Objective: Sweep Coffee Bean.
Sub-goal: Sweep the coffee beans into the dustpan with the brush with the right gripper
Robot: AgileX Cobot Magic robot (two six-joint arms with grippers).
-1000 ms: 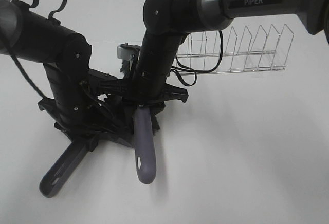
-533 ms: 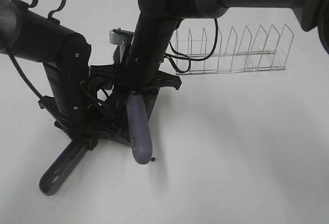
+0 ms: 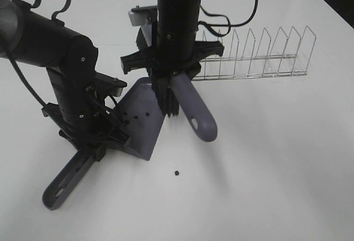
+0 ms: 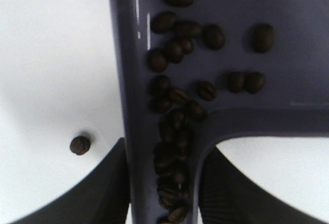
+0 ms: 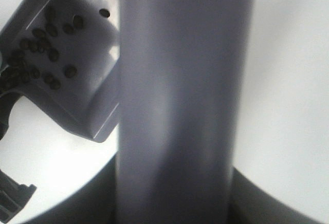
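High view: the left gripper (image 3: 99, 141) pinches the grey dustpan (image 3: 145, 127) by its handle; the right gripper (image 3: 168, 76), at the pan's one o'clock, clamps the brush (image 3: 194, 114). A stray coffee bean (image 3: 176, 173) lies on the table (image 3: 265, 163) at the pan's five o'clock

Left wrist: the coffee beans (image 4: 177, 106) lie heaped in the pan

Right wrist: the jaws are pressed on the brush handle

Looks like a robotics lab rig to me: plain white bench (image 3: 276, 169), a black left arm (image 3: 61, 47) and right arm (image 3: 177, 31) hanging over it, plus a wire rack (image 3: 260, 58) at the back.
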